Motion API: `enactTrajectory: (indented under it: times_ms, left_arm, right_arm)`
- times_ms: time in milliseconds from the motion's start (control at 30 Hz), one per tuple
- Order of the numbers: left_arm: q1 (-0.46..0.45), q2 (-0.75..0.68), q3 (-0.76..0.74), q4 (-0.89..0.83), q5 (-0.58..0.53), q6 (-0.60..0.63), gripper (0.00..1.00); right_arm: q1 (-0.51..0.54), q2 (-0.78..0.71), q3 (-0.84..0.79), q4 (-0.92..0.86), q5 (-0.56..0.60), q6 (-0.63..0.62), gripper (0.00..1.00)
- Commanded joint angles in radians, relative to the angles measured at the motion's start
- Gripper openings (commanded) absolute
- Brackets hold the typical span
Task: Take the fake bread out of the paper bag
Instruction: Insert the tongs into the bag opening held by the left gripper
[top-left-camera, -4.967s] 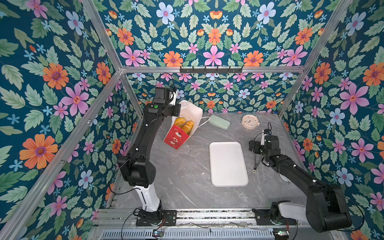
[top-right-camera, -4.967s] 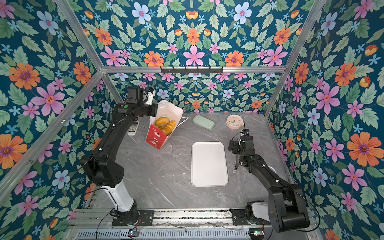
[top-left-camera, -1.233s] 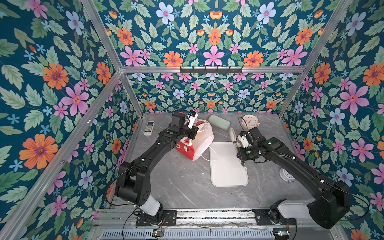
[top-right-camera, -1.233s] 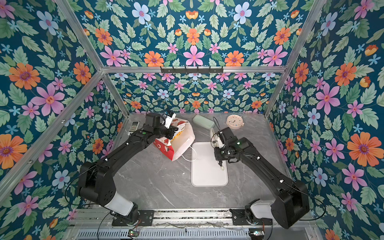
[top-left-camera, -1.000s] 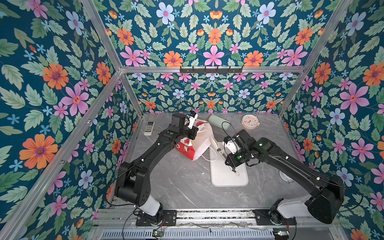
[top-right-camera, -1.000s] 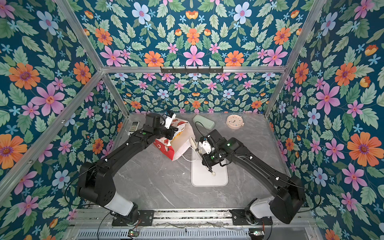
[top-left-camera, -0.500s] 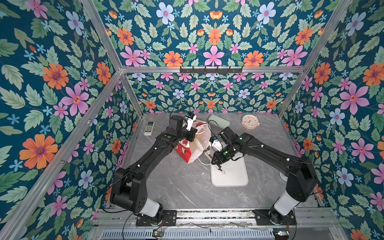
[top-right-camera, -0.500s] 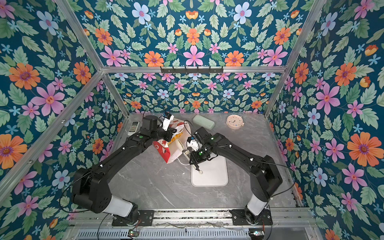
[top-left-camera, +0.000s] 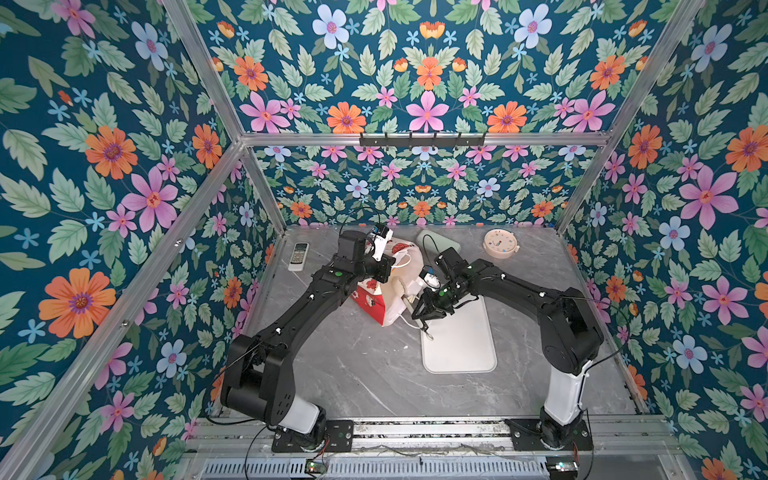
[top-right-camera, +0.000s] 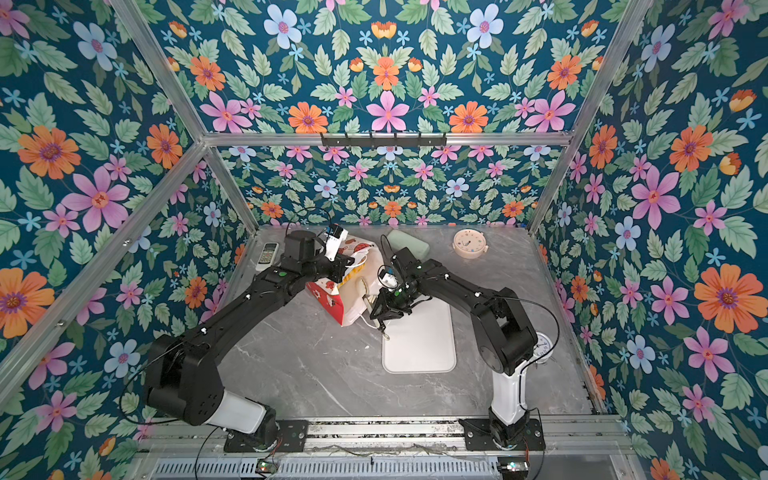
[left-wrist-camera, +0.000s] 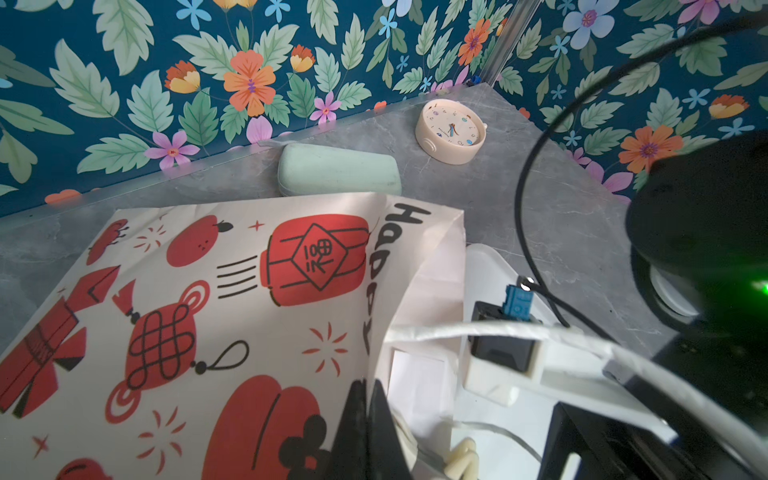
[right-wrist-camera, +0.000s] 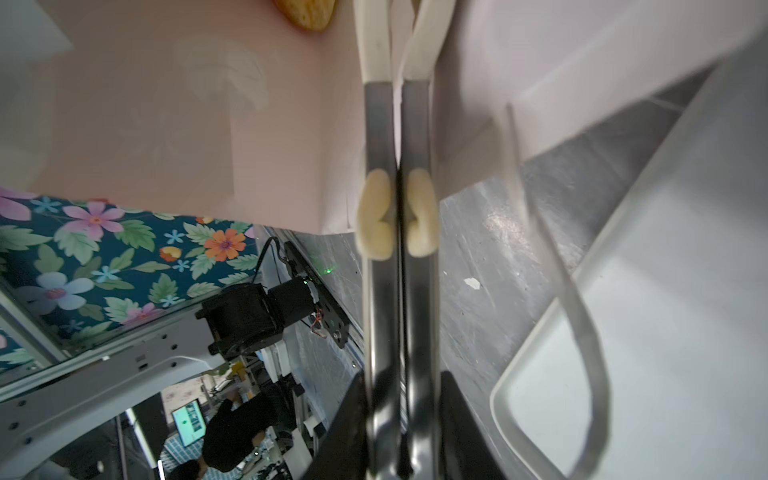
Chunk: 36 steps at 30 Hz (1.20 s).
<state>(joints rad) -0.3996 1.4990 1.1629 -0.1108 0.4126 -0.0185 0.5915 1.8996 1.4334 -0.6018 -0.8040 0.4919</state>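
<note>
Leaning over at the centre of both top views, the paper bag (top-left-camera: 390, 309) has its mouth turned toward the white tray (top-left-camera: 461, 349) at its right. The left gripper (left-wrist-camera: 365, 415) is pinched together on the bag's rim. The right gripper (right-wrist-camera: 401, 395) is clamped on metal tongs (right-wrist-camera: 378, 124) — arms nearly together, reaching into the mouth — near one orange fake bread (right-wrist-camera: 305, 14) inside.

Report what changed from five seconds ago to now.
The left hand, shut on the paper bag's rim, dragged it from the back left toward the tray and tipped it, mouth toward the tray. The right hand, open before, closed on the tongs and crossed from the tray's right side to the bag's mouth. Tray, clock and green case stayed put; bread still inside.
</note>
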Motion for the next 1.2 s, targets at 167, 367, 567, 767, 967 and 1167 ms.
enactTrajectory:
  times_ms: [167, 367, 567, 767, 967, 1167]
  left_arm:
    - [-0.002, -0.016, -0.004, 0.031, 0.017, 0.025, 0.0]
    - [-0.01, -0.024, -0.018, 0.031, 0.041, 0.043, 0.0]
    - [-0.017, -0.027, -0.023, 0.02, 0.052, 0.066, 0.0]
    - [-0.02, -0.035, -0.024, 0.02, 0.056, 0.077, 0.0]
    - [-0.021, -0.046, -0.032, 0.02, 0.093, 0.094, 0.0]
    - [-0.022, -0.034, -0.027, 0.02, 0.089, 0.088, 0.0]
  right_arm:
    - [-0.004, 0.05, 0.032, 0.13, -0.176, 0.112, 0.26]
    - [-0.007, 0.098, 0.076, 0.151, -0.19, 0.142, 0.29]
    - [-0.016, 0.128, 0.1, 0.191, -0.21, 0.183, 0.32]
    - [-0.019, 0.142, 0.099, 0.21, -0.206, 0.21, 0.34]
    - [-0.024, 0.148, 0.102, 0.275, -0.186, 0.266, 0.35]
    - [-0.024, 0.159, 0.124, 0.298, -0.145, 0.293, 0.37]
